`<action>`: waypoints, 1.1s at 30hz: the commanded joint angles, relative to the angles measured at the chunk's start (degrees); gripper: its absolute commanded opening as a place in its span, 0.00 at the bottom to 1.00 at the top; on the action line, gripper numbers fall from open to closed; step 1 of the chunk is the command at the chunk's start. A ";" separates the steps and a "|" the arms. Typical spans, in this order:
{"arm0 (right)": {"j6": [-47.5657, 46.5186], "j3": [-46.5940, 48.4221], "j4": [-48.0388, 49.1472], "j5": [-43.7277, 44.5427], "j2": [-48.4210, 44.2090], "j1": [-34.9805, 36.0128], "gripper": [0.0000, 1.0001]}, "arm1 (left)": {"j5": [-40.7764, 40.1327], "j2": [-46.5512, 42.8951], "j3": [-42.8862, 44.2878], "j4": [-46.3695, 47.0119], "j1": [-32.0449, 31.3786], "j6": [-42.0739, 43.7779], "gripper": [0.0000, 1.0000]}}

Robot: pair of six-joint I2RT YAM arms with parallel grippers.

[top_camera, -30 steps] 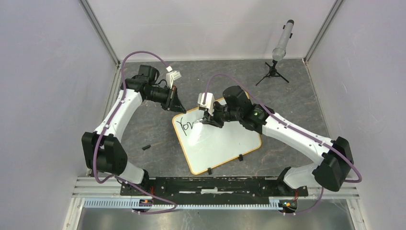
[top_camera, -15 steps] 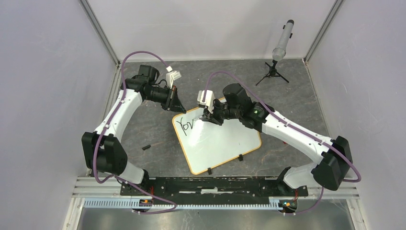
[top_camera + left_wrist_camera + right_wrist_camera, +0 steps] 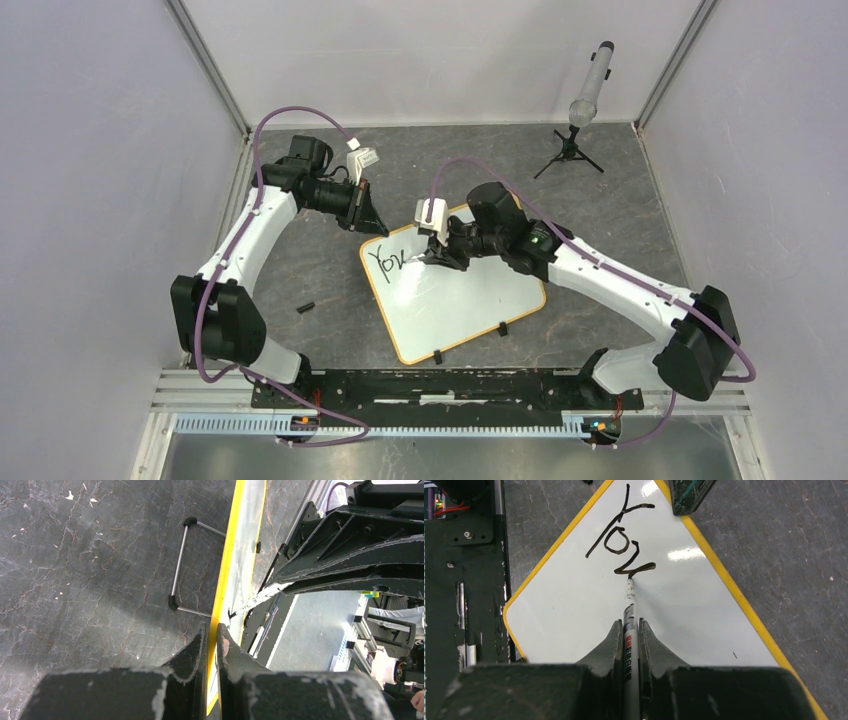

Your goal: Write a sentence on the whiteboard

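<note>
Clamping marker point(image 3: 629, 602): right end effector point(image 3: 629, 625), tip touching sentence point(image 3: 623, 536) on whiteboard point(image 3: 569, 615); left end effector point(image 3: 211, 630) clamped on whiteboard edge.

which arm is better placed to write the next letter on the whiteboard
Right. The right gripper is shut on the marker, its tip touching the whiteboard at the end of the sentence. The left gripper is clamped on the board's edge, with no pen.

Robot lab test cell, plain lilac partition walls point(image 3: 100, 150), aluminium mounting rail point(image 3: 450, 425), grey cylinder on small tripod point(image 3: 572, 152), scuffed stone-grey tabletop point(image 3: 330, 320)
</note>
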 commanded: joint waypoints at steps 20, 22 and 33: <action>-2.82 4.05 -5.34 1.44 -4.06 -0.66 0.00 | 0.92 -0.12 0.73 -2.72 -1.54 3.34 0.02; -2.38 3.60 -4.52 1.20 -4.14 -1.35 0.00 | 0.48 -0.29 0.66 -2.91 -1.63 3.67 0.02; -0.42 4.13 -1.40 0.00 -2.81 -2.93 0.00 | 0.03 -0.54 0.40 -2.91 -2.37 3.95 0.02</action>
